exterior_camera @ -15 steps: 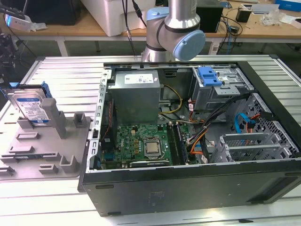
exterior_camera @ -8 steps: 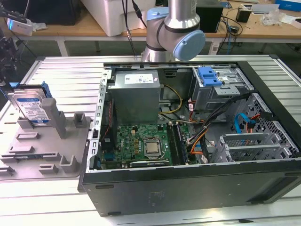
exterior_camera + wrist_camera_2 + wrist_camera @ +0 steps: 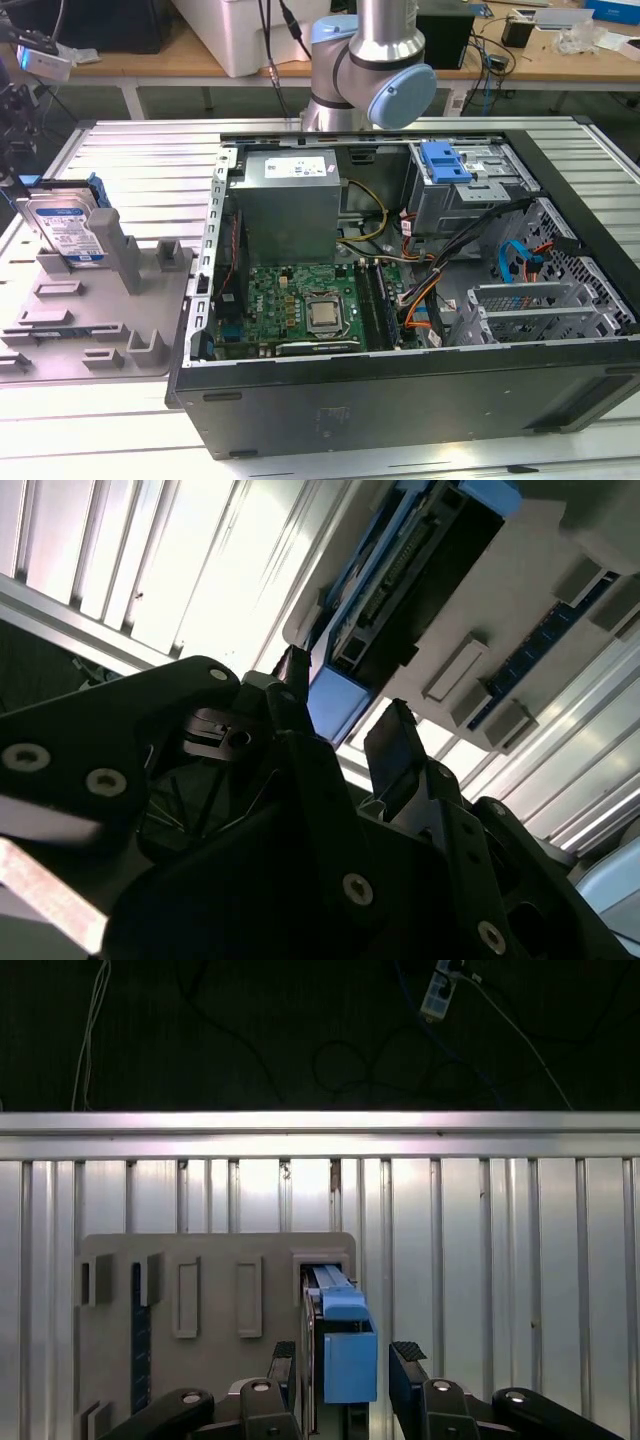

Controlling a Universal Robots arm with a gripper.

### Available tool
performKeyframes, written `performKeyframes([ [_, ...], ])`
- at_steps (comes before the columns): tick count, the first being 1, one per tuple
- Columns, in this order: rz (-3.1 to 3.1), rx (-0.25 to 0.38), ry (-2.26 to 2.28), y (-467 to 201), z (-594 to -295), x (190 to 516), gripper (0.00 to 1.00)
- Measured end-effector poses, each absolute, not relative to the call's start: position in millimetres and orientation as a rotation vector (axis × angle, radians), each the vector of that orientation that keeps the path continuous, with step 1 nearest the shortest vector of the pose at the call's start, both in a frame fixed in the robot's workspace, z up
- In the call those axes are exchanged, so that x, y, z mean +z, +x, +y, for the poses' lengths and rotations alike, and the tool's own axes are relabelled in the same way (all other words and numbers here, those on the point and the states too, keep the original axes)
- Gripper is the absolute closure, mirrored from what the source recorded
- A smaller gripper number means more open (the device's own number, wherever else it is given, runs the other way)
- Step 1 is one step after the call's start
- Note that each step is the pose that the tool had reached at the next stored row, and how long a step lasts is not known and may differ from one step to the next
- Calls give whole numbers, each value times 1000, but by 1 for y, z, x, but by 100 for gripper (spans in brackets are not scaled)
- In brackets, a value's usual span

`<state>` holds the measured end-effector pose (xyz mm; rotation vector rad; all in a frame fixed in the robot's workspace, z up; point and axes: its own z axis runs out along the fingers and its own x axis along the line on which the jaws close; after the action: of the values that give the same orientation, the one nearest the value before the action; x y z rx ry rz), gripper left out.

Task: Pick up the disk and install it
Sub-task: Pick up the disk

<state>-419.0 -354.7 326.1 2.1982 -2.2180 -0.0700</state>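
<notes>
Ribbed metal table (image 3: 130, 150) under everything, and on it the grey holder (image 3: 100, 320), taken here as the mark for all places. Just beside the holder, on the exterior view's right of it: open computer case (image 3: 400, 300), with the drive cage (image 3: 470, 185) on the case's side away from the holder. Standing on edge in a slot of the holder, on the side away from the case: the disk (image 3: 65, 228), silver with a white and blue label and a blue carrier, not yet lifted. At that slot, the gripper (image 3: 345, 1355), spread, with one finger (image 3: 285, 1352) on each side of the carrier's blue end; seemingly not yet touching it, though hard to tell. Judged as the pick-up step, installing not begun. Calls for a square squeeze on the carrier's flanks and a straight lift clear of the slot, lest the disk tip or bind against the holder.
</notes>
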Motion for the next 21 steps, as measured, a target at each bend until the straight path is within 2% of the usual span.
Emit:
performKeyframes([
  [21, -2214, -68, 2204, -422, -355, 308, 50],
])
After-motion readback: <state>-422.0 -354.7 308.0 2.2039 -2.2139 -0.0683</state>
